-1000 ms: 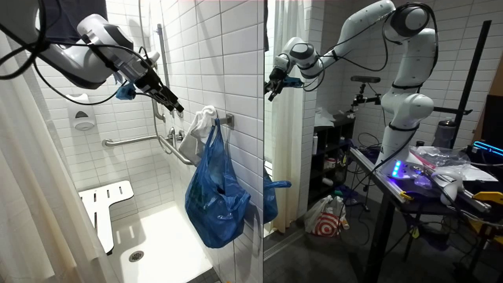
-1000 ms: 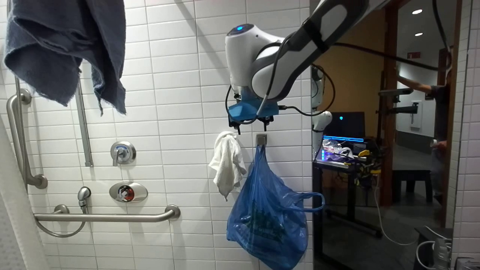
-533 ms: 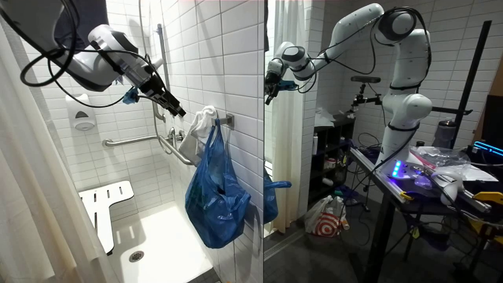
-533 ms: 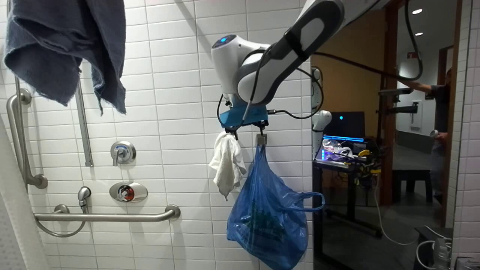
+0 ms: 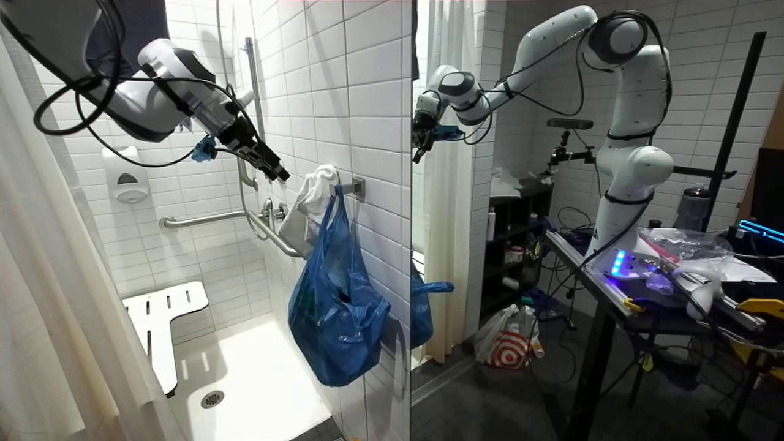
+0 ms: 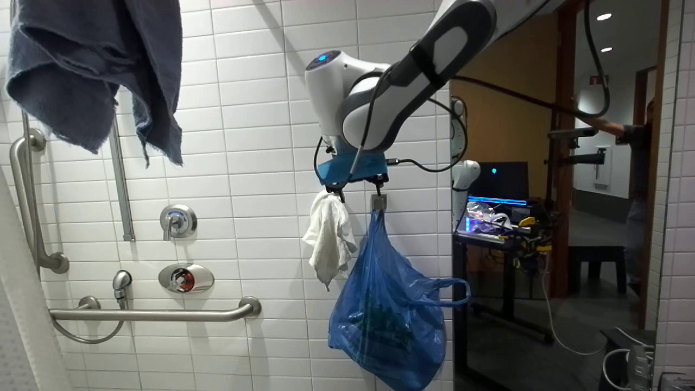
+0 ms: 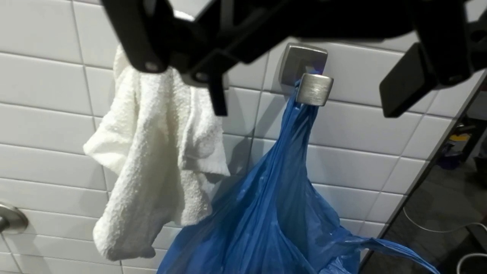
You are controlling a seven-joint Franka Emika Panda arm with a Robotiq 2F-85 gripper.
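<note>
My gripper [image 7: 305, 108] is open, its two black fingers spread wide with nothing held between them. In the wrist view the square metal hook [image 7: 315, 90] shows between the fingertips, farther off toward the wall. From that hook hangs a blue plastic bag [image 7: 266, 213], gathered tight at its top. A white cloth [image 7: 152, 152] hangs to the left of the bag, partly covered by the left finger. In an exterior view the gripper [image 6: 361, 196] overlaps the cloth's top and the hook; in another exterior view the gripper [image 5: 278, 171] stands apart from the cloth [image 5: 309, 205].
A grab bar [image 6: 157, 315] and shower controls [image 6: 178, 221] sit on the tiled wall. A dark towel [image 6: 95, 70] hangs in an exterior view. A shower curtain [image 5: 67, 257] and a white folding seat [image 5: 160, 324] stand across from the bag. The bag's loose handle [image 6: 453, 293] sticks out sideways.
Over the first half second the arm moved down, bringing the gripper nearer the hook's height and shifting it left in an exterior view. Since then it has barely moved; cloth and bag hang unchanged.
</note>
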